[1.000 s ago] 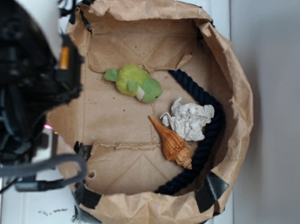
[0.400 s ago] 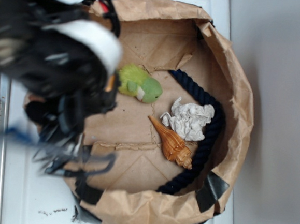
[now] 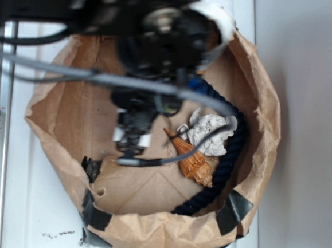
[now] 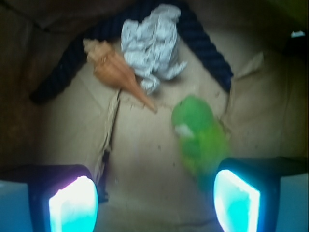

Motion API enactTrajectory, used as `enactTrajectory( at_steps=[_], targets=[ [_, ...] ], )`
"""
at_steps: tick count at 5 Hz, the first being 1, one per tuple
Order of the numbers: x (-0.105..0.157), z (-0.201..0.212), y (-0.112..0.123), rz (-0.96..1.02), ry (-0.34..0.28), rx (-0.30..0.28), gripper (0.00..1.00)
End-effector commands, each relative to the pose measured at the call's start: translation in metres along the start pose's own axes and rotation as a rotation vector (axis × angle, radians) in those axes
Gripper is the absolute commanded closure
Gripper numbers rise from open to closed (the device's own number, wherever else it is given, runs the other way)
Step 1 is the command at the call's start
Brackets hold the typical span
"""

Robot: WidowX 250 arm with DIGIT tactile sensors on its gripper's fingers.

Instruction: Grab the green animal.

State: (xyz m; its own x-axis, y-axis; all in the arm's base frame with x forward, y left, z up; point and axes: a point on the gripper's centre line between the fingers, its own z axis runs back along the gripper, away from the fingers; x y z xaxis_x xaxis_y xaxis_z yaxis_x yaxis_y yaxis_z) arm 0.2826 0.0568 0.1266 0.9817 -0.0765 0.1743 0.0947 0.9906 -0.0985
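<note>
Centring matters most: with the black gripper (image 4: 154,198) spread wide, shift it until the fuzzy yellow-green plush animal (image 4: 200,140), now nearer one finger (image 4: 236,200), sits between both.

Bare floor left of the green animal (image 4: 200,137); seashell (image 4: 116,72) (and paper ball (image 4: 152,46)) crowd beyond.

Black WidowX arm (image 3: 106,10) reaching in from upper left, gripper pointing down.

Black two-finger gripper (image 4: 154,200) has its jaws spread wide: the two glowing cyan finger pads (image 4: 73,205) sit at the bottom corners of the wrist view, a broad gap between them, nothing clamped. In the exterior view the blurred black wrist housing (image 3: 161,40) sits above the gripper, grey cables (image 3: 72,76) trailing left from it.
</note>
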Motion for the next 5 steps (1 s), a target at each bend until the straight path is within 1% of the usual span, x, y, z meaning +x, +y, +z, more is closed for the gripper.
enactTrajectory(
  at_steps=[1,3,4,5],
  targets=[
    [0.009,0.021,0.009,0.019,-0.067,0.027,0.00],
    [0.009,0.021,0.009,0.019,-0.067,0.027,0.00],
    [-0.008,0.008,0.020,-0.004,-0.044,0.037,0.00],
    [-0.026,-0.023,0.018,-0.053,-0.077,0.094,0.00]
  ],
)
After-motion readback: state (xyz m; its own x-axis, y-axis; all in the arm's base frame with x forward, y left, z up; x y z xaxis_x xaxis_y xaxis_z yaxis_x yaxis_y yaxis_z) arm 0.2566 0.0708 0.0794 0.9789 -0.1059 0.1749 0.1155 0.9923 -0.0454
